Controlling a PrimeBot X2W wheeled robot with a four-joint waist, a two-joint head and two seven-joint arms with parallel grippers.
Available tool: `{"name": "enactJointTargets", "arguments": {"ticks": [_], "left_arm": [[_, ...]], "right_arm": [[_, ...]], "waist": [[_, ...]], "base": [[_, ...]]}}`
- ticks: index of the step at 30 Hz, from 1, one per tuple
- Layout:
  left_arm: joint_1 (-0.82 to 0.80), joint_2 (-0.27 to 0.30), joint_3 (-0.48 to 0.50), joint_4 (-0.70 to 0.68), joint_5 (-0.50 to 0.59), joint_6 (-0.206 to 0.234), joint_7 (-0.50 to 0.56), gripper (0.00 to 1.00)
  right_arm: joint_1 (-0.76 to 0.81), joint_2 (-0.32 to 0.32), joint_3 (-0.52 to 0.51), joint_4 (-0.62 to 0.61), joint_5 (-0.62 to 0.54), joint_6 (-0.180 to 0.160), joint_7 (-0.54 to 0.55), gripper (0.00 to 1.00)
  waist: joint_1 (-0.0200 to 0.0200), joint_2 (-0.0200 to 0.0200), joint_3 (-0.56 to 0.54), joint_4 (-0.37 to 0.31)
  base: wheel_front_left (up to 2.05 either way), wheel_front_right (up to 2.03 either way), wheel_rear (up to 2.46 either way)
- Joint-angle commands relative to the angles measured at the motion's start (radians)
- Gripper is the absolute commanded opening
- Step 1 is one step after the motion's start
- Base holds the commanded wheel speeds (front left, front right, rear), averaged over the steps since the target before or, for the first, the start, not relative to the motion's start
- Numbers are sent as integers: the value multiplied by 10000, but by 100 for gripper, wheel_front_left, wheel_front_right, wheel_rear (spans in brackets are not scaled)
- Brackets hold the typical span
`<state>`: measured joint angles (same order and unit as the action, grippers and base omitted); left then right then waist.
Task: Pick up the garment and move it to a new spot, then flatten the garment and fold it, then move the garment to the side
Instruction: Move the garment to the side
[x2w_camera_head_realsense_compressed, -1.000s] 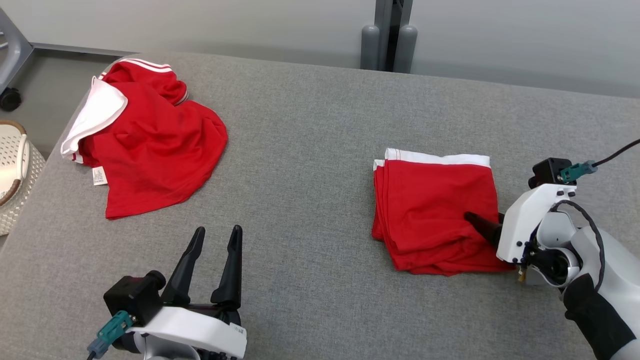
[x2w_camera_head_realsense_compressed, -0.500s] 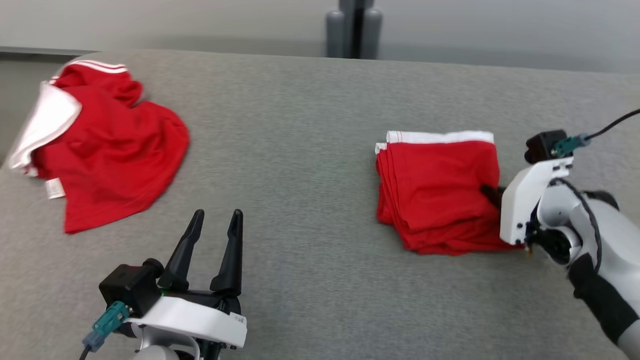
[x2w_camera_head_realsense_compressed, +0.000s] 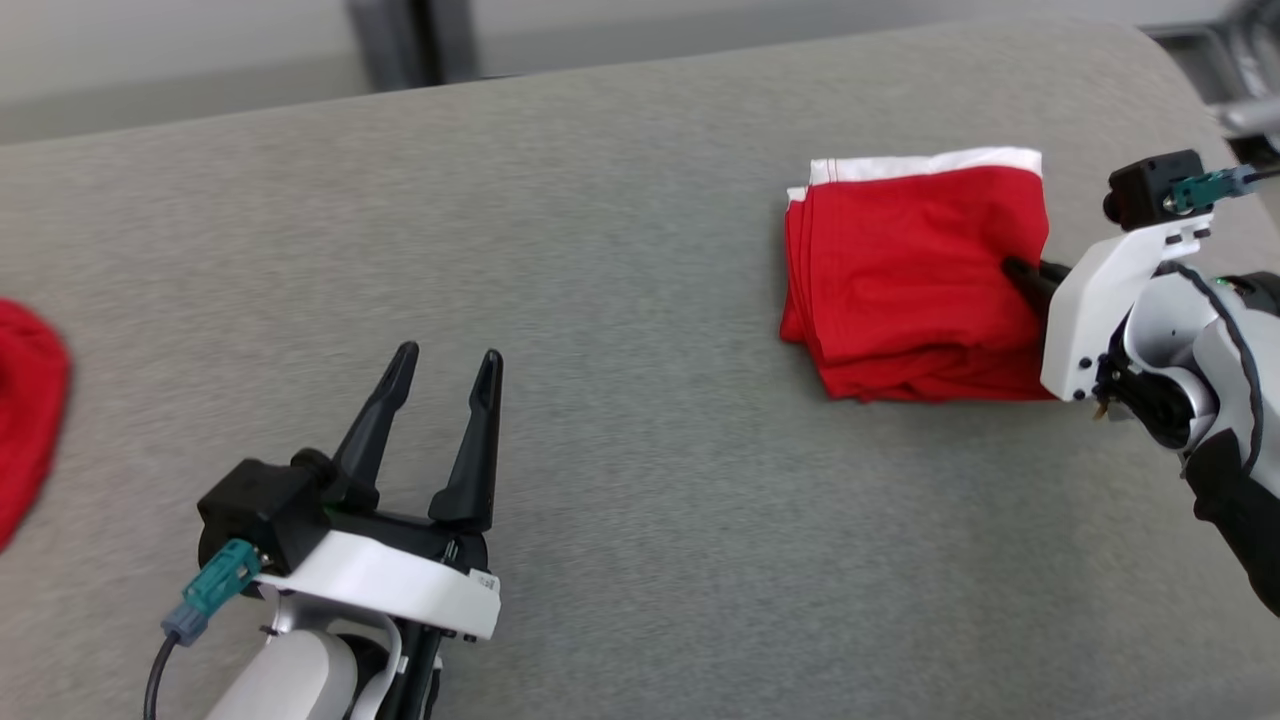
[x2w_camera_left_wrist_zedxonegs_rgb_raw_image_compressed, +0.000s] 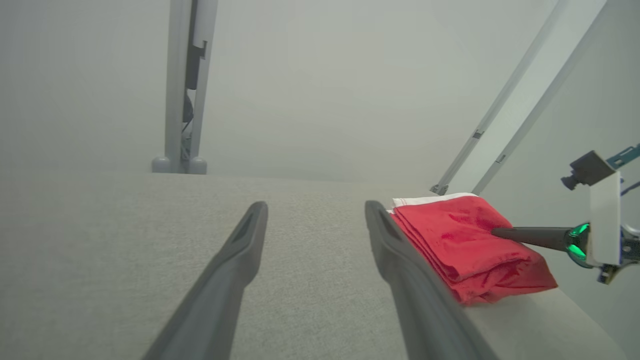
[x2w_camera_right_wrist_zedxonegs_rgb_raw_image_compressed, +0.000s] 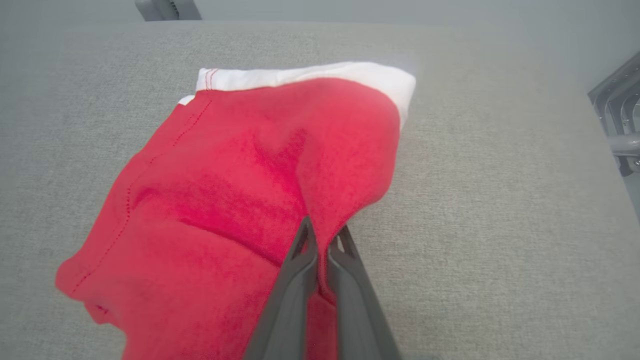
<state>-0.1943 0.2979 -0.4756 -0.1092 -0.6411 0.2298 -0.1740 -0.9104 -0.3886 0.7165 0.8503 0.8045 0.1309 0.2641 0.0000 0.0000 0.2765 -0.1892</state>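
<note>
The garment (x2w_camera_head_realsense_compressed: 915, 270) is a folded red stack with a white band along its far edge, lying on the grey table (x2w_camera_head_realsense_compressed: 640, 200) near its right end. My right gripper (x2w_camera_head_realsense_compressed: 1015, 270) comes in from the right and is shut on a raised fold of red cloth at the garment's right edge. In the right wrist view the right gripper (x2w_camera_right_wrist_zedxonegs_rgb_raw_image_compressed: 324, 228) has the garment (x2w_camera_right_wrist_zedxonegs_rgb_raw_image_compressed: 240, 190) pinched between its tips. My left gripper (x2w_camera_head_realsense_compressed: 445, 360) stands open above bare table at the lower left. From the left wrist, the left gripper (x2w_camera_left_wrist_zedxonegs_rgb_raw_image_compressed: 315, 210) is empty, with the garment (x2w_camera_left_wrist_zedxonegs_rgb_raw_image_compressed: 460, 240) ahead to the right.
A second red cloth (x2w_camera_head_realsense_compressed: 25, 420) pokes in at the left edge of the head view. The table's right edge (x2w_camera_right_wrist_zedxonegs_rgb_raw_image_compressed: 595, 150) runs close behind the garment, with a metal frame (x2w_camera_right_wrist_zedxonegs_rgb_raw_image_compressed: 620, 125) beyond it. A grey post (x2w_camera_head_realsense_compressed: 410, 40) stands behind the table.
The head camera has swung right, sliding the scene left. My right gripper has shut on the garment's right edge, lifting a fold. The left gripper stays open.
</note>
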Motion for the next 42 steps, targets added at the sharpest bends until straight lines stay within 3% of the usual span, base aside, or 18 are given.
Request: {"name": "enactJointTargets", "arguments": {"ticks": [1, 9, 17, 28, 38, 39, 40, 41, 42], "left_arm": [[-264, 125, 10, -65, 134, 41, 87, 100], [-632, 357, 0, -341, 347, 177, 403, 100], [-705, 528, 66, -493, 375, 272, 554, 100], [-649, 577, 38, -653, 398, 336, 528, 100], [-689, 591, -64, -701, 434, 322, 533, 100], [-682, 593, -70, -716, 439, 333, 537, 100], [-680, 596, -80, -731, 443, 339, 542, 100], [-677, 606, -80, -744, 444, 349, 547, 100], [-672, 621, -77, -753, 445, 360, 556, 100]], "right_arm": [[-203, -7, -80, 31, 25, -2, -138, 0], [-580, -185, -242, 201, -32, -2, -533, 0], [-1199, -503, -486, 1361, -660, -4, -1049, 0], [-2471, -891, -638, 3968, -2208, -4, -1534, 0], [-3007, -1469, -971, 4407, -3797, -4, -1785, 0], [-2976, -1532, -1021, 4414, -4004, -4, -1810, 16], [-2945, -1534, -1120, 4412, -4156, -4, -1861, 23], [-2896, -1507, -1247, 4405, -4264, -4, -1848, 40], [-2875, -1463, -1383, 4401, -4389, -4, -1919, 77]], "waist": [[0, 0, 541, -1028], [0, 0, 1051, -1583], [0, 0, 1364, -1148], [0, 0, 1652, -250], [0, 0, 1817, 202], [0, 0, 1830, 223], [0, 0, 1837, 243], [0, 0, 1840, 257], [0, 0, 1842, 264]], "base": [[0, 0, 0], [0, 0, 0], [0, 0, 0], [0, 0, 0], [0, 0, 0], [0, 0, 0], [0, 0, 0], [0, 0, 0], [0, 0, 0]]}}
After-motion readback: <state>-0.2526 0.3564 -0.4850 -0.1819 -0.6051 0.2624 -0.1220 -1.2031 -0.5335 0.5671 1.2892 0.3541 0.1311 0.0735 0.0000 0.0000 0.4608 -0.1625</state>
